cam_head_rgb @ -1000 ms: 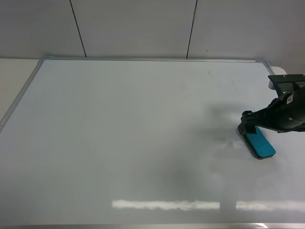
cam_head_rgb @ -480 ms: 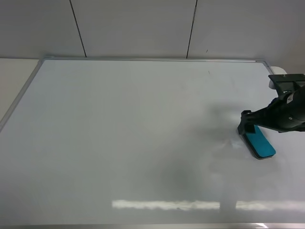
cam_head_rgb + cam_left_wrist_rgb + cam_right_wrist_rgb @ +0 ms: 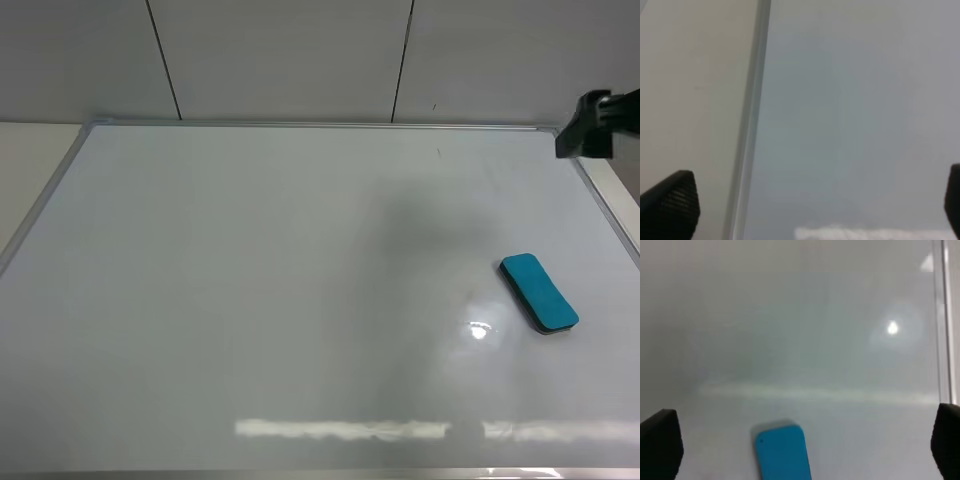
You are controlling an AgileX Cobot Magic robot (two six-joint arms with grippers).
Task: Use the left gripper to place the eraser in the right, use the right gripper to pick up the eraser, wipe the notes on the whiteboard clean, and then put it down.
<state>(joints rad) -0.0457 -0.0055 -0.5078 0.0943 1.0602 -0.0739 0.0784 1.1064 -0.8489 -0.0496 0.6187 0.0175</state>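
Note:
The teal-blue eraser [image 3: 540, 292] lies flat on the whiteboard [image 3: 250, 280] near its right edge, with nothing touching it. It also shows in the right wrist view [image 3: 782, 452]. My right gripper [image 3: 803, 440] is open and empty, well above the eraser, fingers [image 3: 660, 442] spread wide. In the high view only a black part of the right arm [image 3: 592, 124] shows, at the board's far right corner. My left gripper [image 3: 812, 200] is open and empty over the board's left frame [image 3: 752, 125]; it is out of the high view. No marker notes show on the board.
The board's silver frame [image 3: 40, 215] runs along the left, back and right. Beige table [image 3: 690, 100] lies outside the left frame. A grey panelled wall [image 3: 300, 50] stands behind the board. Light glare [image 3: 478, 330] shines beside the eraser.
My right gripper let go of the eraser and pulled up and away to the far right corner. The eraser stayed where it was on the board.

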